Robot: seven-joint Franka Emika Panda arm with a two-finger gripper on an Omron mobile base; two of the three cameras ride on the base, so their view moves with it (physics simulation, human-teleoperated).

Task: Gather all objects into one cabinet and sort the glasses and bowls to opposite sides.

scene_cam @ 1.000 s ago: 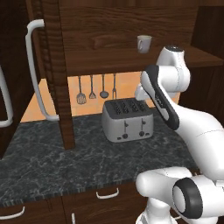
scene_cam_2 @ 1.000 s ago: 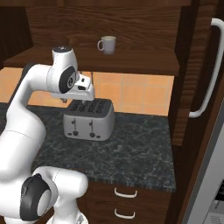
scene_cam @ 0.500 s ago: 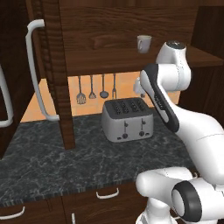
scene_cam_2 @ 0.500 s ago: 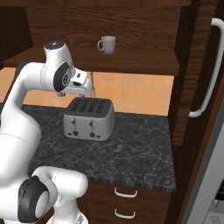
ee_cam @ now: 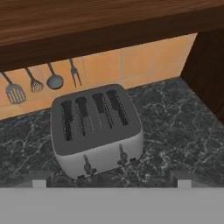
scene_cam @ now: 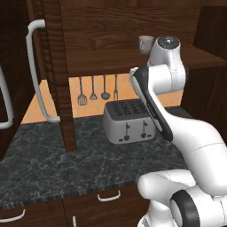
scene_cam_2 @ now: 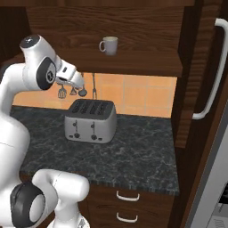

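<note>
A pale mug with a handle (scene_cam: 145,43) (scene_cam_2: 109,45) stands alone on the plank shelf (scene_cam: 106,62) (scene_cam_2: 138,62) of the open dark brown cabinet. The cabinet door (scene_cam: 53,75) carries a long white bar handle (scene_cam: 36,71). My gripper (scene_cam_2: 80,82) (ee_cam: 109,180) hangs below the shelf edge, left of the mug, over the toaster. Its fingertips (ee_cam: 39,179) sit wide apart, so it is open and holds nothing. The tan bowl and the other cups are out of view.
A silver four-slot toaster (scene_cam: 128,122) (scene_cam_2: 91,120) (ee_cam: 94,131) sits on the dark marble counter (scene_cam: 44,164) (scene_cam_2: 142,151). Utensils (scene_cam: 97,91) (ee_cam: 43,81) hang on the orange tile wall. Another door with a white handle (scene_cam_2: 213,71) stands at the right.
The arm has lifted and drawn back: its upper joint has risen toward shelf height and the hand has come up slightly. The mug and toaster have not moved.
</note>
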